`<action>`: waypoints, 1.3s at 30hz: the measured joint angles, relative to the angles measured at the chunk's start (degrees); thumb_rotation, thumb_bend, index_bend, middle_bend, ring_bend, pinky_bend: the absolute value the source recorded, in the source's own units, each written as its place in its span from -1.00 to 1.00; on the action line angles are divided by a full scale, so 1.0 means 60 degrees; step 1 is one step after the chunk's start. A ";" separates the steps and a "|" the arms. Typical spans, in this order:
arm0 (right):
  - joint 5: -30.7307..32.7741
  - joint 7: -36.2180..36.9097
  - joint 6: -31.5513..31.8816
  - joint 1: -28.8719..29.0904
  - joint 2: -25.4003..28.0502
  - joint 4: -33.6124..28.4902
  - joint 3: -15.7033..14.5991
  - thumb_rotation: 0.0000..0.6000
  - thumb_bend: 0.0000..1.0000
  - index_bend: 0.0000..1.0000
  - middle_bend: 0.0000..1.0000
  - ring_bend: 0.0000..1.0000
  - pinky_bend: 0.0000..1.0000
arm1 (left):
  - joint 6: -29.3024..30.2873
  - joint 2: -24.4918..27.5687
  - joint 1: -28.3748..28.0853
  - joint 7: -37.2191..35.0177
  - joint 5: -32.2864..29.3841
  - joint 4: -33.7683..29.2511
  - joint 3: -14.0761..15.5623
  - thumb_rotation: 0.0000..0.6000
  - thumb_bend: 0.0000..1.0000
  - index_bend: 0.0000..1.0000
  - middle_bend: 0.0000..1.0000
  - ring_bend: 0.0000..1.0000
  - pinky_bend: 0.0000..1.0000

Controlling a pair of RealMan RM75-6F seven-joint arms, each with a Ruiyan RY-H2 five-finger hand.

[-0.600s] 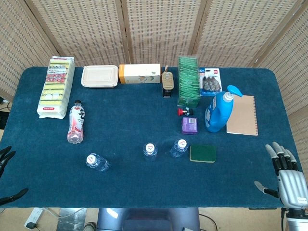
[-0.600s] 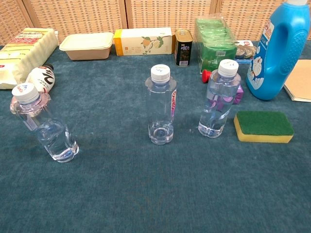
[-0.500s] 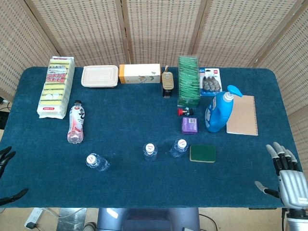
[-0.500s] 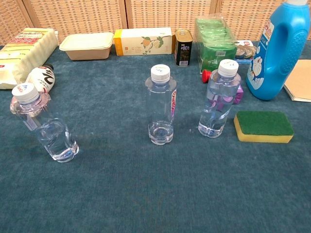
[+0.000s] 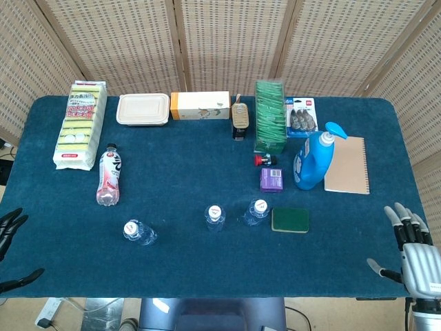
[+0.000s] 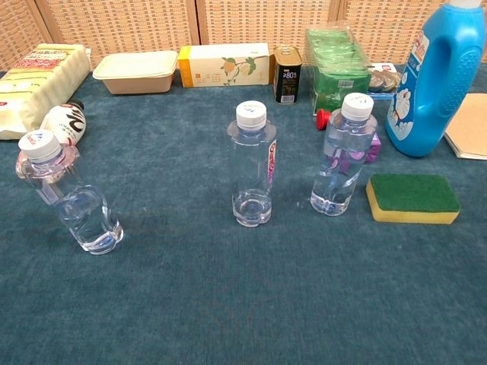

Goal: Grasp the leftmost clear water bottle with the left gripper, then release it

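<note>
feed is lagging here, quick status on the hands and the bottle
Left robot hand open at table edge, right robot hand open, idle. Leftmost clear bottle standing, untouched. Nothing between it and the left hand.

A folding screen of pale woven cane panels in light wooden frames (image 5: 227, 41) stands behind the table covered in dark blue carpet-like cloth (image 5: 186, 172); lighting is even.

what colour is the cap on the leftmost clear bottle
White, with a small printed mark on top; the leftmost clear bottle's cap shows best in the chest view.

Three clear water bottles (image 6: 73, 200) (image 6: 253, 164) (image 6: 345, 154), one drink bottle (image 5: 108, 176), one detergent bottle (image 5: 313, 157), one sponge (image 5: 290, 220).
</note>
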 measured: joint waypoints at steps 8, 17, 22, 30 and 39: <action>-0.0024 0.0256 0.0008 -0.0006 0.0098 0.0011 -0.0007 1.00 -0.94 -1.00 -1.00 -1.00 -1.00 | -0.0585 -0.0258 -0.0605 -0.0796 0.0078 0.0405 -0.0092 1.00 -0.83 -1.00 -1.00 -1.00 -0.84; -0.0368 0.0517 0.0000 -0.0015 0.0212 -0.0042 -0.0179 1.00 -0.94 -1.00 -1.00 -1.00 -1.00 | -0.1465 -0.1681 -0.1726 -0.3288 0.0203 0.1607 -0.0280 1.00 -0.78 -1.00 -1.00 -1.00 -0.84; -0.0400 0.0606 0.0028 -0.0030 0.0253 -0.0072 -0.0206 1.00 -0.94 -1.00 -1.00 -1.00 -1.00 | -0.2097 -0.2898 -0.2441 -0.4777 0.0172 0.2566 -0.0323 1.00 -0.78 -1.00 -1.00 -1.00 -0.84; -0.0372 0.0877 0.0056 -0.0049 0.0352 -0.0045 -0.0205 1.00 -0.94 -1.00 -1.00 -1.00 -1.00 | -0.2564 -0.4480 -0.2955 -0.5896 0.0057 0.4098 -0.0168 1.00 -0.78 -1.00 -1.00 -1.00 -0.84; -0.0309 0.1196 0.0101 -0.0071 0.0455 0.0018 -0.0177 1.00 -0.94 -1.00 -1.00 -1.00 -1.00 | -0.2713 -0.5945 -0.3160 -0.6601 -0.0234 0.5589 -0.0090 1.00 -0.78 -1.00 -1.00 -1.00 -0.79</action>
